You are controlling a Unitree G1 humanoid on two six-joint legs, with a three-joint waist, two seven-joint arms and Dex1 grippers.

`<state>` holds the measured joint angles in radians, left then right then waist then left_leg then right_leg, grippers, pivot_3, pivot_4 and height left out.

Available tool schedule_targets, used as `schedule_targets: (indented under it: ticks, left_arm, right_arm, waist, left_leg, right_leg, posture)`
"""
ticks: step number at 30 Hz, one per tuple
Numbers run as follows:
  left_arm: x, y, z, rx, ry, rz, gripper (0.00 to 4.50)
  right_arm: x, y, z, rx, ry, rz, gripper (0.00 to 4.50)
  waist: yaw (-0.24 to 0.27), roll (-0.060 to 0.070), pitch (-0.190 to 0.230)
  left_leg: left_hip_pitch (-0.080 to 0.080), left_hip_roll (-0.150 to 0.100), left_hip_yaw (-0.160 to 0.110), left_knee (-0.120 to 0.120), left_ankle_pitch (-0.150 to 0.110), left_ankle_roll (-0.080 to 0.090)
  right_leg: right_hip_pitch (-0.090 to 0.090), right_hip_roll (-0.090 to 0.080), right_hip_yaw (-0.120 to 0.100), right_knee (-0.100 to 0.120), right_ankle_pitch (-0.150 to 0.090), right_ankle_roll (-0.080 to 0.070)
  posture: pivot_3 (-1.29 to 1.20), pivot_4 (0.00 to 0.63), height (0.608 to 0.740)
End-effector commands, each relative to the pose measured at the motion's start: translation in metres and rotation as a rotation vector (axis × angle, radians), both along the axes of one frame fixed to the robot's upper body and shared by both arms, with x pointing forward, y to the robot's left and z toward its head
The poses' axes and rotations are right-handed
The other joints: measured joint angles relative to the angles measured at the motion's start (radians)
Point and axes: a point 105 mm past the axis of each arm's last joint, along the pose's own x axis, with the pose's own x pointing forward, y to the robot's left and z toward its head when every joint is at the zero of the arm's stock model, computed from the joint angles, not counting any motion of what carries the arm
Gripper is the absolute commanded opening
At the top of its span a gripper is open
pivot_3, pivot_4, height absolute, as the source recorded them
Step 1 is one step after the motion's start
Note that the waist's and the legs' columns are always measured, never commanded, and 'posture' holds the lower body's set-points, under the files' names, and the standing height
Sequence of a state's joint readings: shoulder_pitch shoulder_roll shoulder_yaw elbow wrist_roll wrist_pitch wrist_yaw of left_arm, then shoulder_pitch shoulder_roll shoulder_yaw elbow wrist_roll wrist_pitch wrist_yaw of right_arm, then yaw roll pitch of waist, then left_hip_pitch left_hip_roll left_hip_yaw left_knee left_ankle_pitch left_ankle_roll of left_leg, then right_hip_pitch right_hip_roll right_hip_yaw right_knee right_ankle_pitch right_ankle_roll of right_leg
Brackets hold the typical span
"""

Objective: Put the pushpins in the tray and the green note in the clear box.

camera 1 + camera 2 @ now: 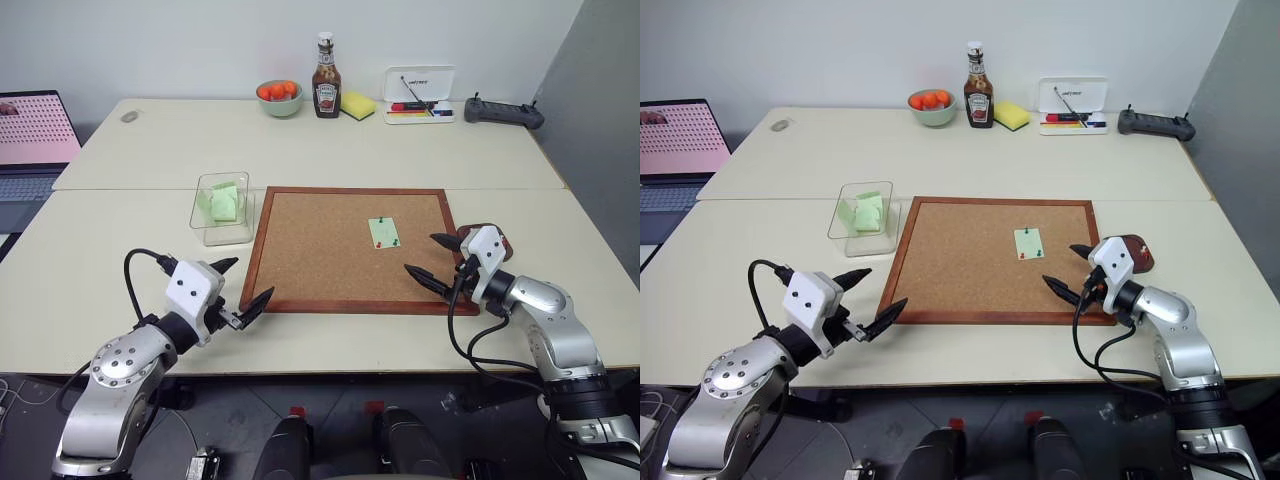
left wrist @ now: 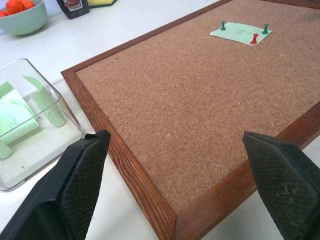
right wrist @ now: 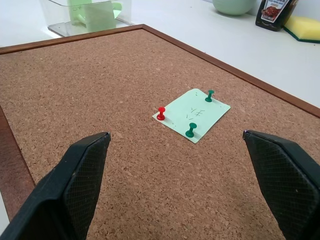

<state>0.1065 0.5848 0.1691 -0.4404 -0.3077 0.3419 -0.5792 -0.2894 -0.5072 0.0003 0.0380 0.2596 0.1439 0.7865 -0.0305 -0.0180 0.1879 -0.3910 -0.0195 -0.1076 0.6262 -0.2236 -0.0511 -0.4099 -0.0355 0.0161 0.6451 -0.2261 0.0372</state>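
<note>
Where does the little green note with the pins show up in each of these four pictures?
Left eye view: green note on the corkboard, right of centre.
Right eye view, same spot.
Left wrist view, far across the board.
Right wrist view, centre.
Shared landmark: the corkboard's wooden frame.

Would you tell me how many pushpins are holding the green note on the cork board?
3: a red pushpin and two green pushpins in separate corners of the green note.

Left end effector [image 2: 175, 190] fingers spread wide over the near corner of the cork board [image 2: 200, 110]. Green note [image 2: 241, 33] pinned to the board's far part by three pushpins [image 2: 255, 39]: two green, one red. Clear box [image 2: 30, 120], holding green slips, sits just beside the board's frame on the white worktop [image 2: 125, 30].
</note>
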Motion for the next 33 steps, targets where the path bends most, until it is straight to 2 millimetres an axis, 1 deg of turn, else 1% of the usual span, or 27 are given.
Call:
schedule_targets:
  ticks: [1, 11, 16, 20, 25, 27, 28, 32, 33]
  left_arm:
    - [0.000, 0.001, 0.012, 0.001, -0.055, -0.003, 4.48]
    - [0.002, 0.002, 0.010, 0.012, -0.014, 0.004, 4.48]
    - [0.007, -0.001, 0.015, 0.000, -0.028, -0.024, 4.48]
    - [0.013, -0.010, 0.022, -0.009, -0.057, -0.070, 4.48]
    - [0.022, -0.026, 0.020, -0.003, -0.052, -0.149, 4.48]
    - [0.027, -0.033, 0.020, -0.009, -0.052, -0.175, 4.12]
    - [0.029, -0.036, 0.019, -0.009, -0.049, -0.188, 4.08]
    - [0.038, -0.051, 0.014, -0.007, -0.028, -0.243, 3.39]
    - [0.041, -0.055, 0.012, -0.006, -0.022, -0.257, 3.16]
  right_arm:
    - [0.000, -0.002, 0.014, 0.000, -0.057, 0.007, 4.50]
    - [-0.002, 0.002, 0.013, -0.001, -0.053, 0.020, 4.50]
    - [-0.003, 0.003, 0.012, -0.001, -0.052, 0.021, 4.50]
    - [-0.003, 0.003, 0.013, -0.001, -0.056, 0.018, 4.50]
    - [-0.005, 0.003, 0.014, 0.000, -0.063, 0.011, 4.50]
    - [-0.006, 0.003, 0.014, 0.000, -0.064, 0.007, 4.50]
    - [-0.007, 0.003, 0.014, 0.000, -0.065, 0.006, 4.50]
    - [-0.009, 0.003, 0.014, 0.002, -0.067, 0.000, 4.50]
    - [-0.009, 0.004, 0.014, 0.003, -0.067, 0.000, 4.50]
  waist:
    - [0.000, 0.000, 0.000]
    - [0.000, 0.000, 0.000]
    - [0.000, 0.000, 0.000]
    - [0.001, 0.000, 0.000]
    - [0.000, 0.000, 0.000]
    - [0.001, 0.000, 0.000]
    - [0.001, 0.000, 0.000]
    - [0.001, 0.000, 0.000]
    - [0.000, 0.000, 0.000]
  left_leg:
    - [0.000, 0.000, 0.000, 0.000, 0.000, 0.000]
    - [0.000, 0.000, 0.000, 0.000, 0.000, 0.000]
    - [0.000, 0.000, 0.000, 0.000, 0.000, 0.000]
    - [0.000, 0.000, 0.000, 0.000, 0.000, 0.000]
    - [0.000, -0.001, 0.000, 0.000, 0.000, 0.000]
    - [0.000, -0.001, 0.000, 0.000, 0.000, 0.000]
    - [0.000, -0.001, 0.000, 0.000, 0.000, 0.000]
    - [0.000, -0.001, 0.000, 0.000, 0.000, 0.000]
    - [0.000, -0.001, 0.000, 0.000, 0.000, 0.000]
  right_leg:
    - [0.000, 0.000, 0.000, 0.000, 0.000, 0.000]
    - [0.000, 0.000, 0.000, 0.000, 0.000, 0.000]
    - [0.000, 0.000, 0.000, 0.000, 0.000, 0.000]
    - [0.000, 0.000, 0.000, 0.000, 0.000, 0.000]
    - [0.000, 0.000, 0.000, 0.000, 0.001, 0.001]
    - [0.000, 0.000, 0.000, 0.000, 0.001, 0.002]
    - [0.000, 0.000, 0.000, 0.000, 0.001, 0.002]
    - [0.000, 0.000, 0.000, 0.000, 0.002, 0.003]
    - [0.000, 0.000, 0.000, 0.000, 0.002, 0.004]
  posture:
    - [0.00, 0.150, 0.740]
    - [0.00, 0.150, 0.740]
    - [0.00, 0.150, 0.740]
    - [0.00, 0.150, 0.740]
    - [0.00, 0.150, 0.740]
    - [0.00, 0.150, 0.740]
    - [0.00, 0.150, 0.740]
    - [0.00, 0.150, 0.740]
    - [0.00, 0.150, 0.740]
